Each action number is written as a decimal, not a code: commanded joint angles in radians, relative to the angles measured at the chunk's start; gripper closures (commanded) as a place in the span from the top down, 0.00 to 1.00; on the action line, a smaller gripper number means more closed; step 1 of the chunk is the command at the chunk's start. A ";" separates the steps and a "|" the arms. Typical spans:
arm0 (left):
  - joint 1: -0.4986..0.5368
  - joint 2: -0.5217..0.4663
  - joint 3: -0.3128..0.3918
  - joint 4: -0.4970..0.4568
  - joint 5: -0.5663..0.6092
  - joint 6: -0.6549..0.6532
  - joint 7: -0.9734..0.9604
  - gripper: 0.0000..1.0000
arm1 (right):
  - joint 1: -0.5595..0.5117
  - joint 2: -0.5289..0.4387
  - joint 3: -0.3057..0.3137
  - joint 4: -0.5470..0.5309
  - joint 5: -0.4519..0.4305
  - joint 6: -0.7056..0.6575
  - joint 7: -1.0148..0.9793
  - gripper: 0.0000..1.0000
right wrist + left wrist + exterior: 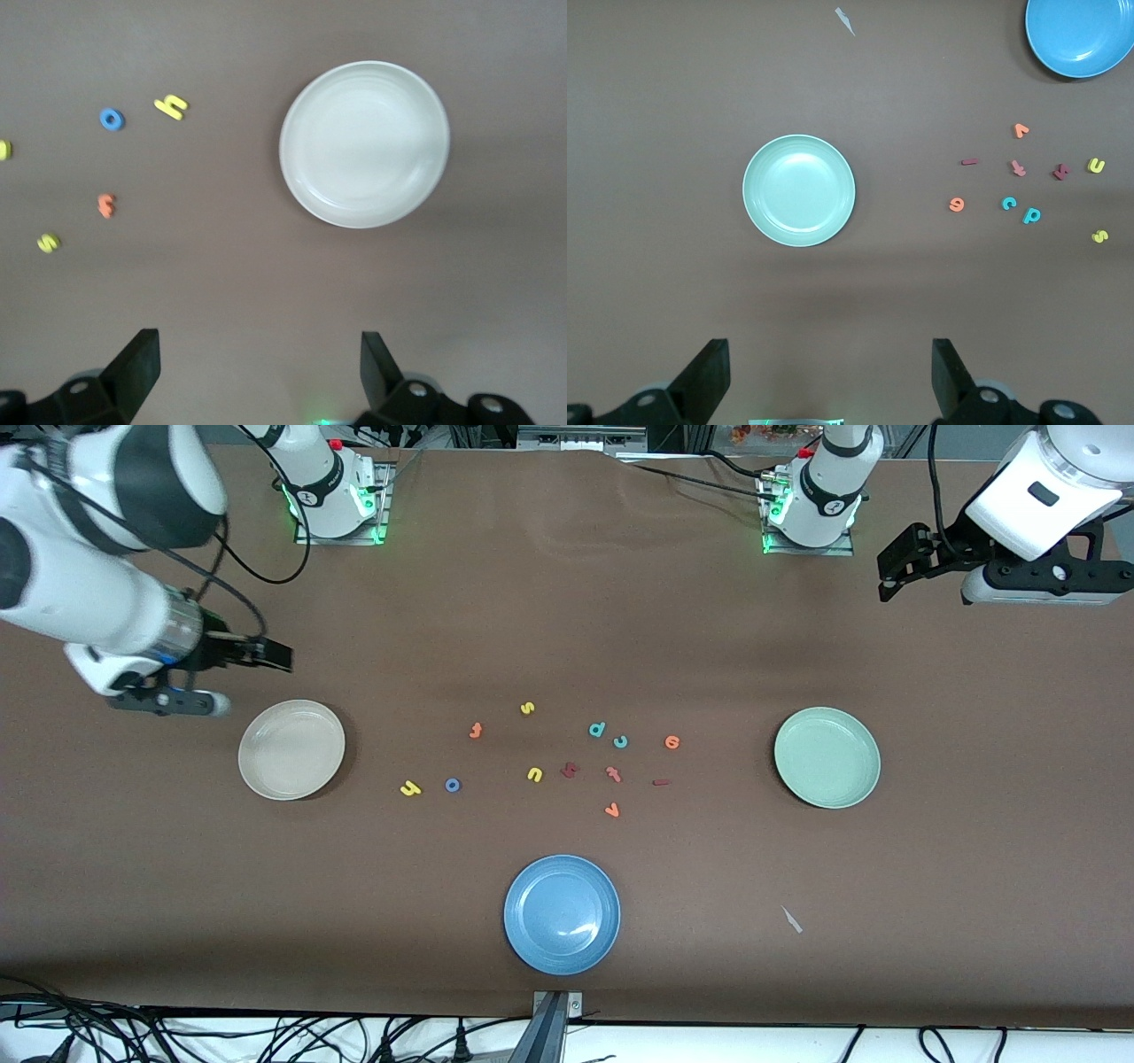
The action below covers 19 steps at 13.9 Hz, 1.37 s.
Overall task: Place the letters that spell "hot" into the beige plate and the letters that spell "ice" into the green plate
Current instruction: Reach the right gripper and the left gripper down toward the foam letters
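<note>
Brown matting [567, 602] under me carries every letter loose between my empty beige plate [291, 749] and green plate [827, 757]; yellow h [409, 788], blue o [453, 785], orange t [476, 731], red i [660, 782], teal c [620, 741], orange e [671, 741]. Nothing is sorted. My left gripper [831, 376] and right gripper [260, 372] hang spread and empty.

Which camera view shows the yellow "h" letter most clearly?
The right wrist view: the yellow "h" appears large there, beside the blue "o". The front view shows it only as a tiny piece. The left wrist view does not include it.
</note>
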 commanded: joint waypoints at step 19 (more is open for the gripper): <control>-0.244 0.655 -0.016 0.068 0.028 0.491 0.451 1.00 | 0.259 0.407 0.111 -0.179 0.005 0.773 0.427 0.99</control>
